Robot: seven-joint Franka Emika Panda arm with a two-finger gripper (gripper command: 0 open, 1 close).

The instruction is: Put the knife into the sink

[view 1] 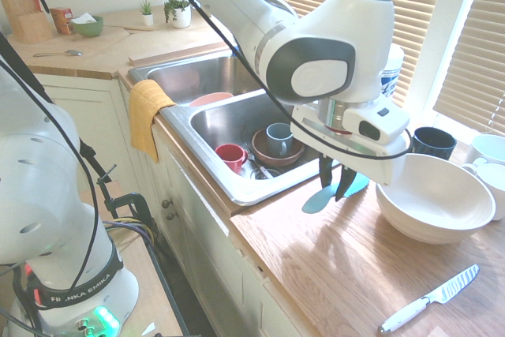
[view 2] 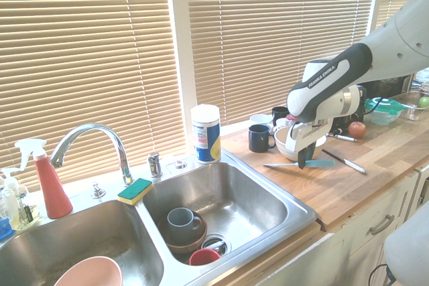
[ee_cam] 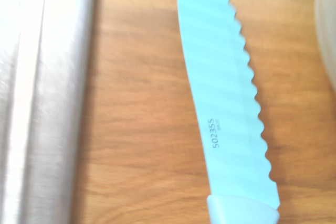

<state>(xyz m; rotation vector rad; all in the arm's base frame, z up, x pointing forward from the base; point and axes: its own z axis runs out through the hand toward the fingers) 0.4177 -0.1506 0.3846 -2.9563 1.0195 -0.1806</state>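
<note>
"While pinching the turquoise serrated knife (view 1: 316, 200) with the two-finger gripper (view 1: 332, 192), gripping well?"

"Gripping at the handle, near the blade, directly below the hand; probably feeling light and fairly stiff, possibly twisting if slick."

"Then steering where?"

"Lifting first, keeping the serrations off the white bowl (view 1: 430, 225) beside the hand, then crossing the double-basin steel sink's (view 1: 272, 189) raised rim opposite, lowering into the nearer basin's open room."
</note>
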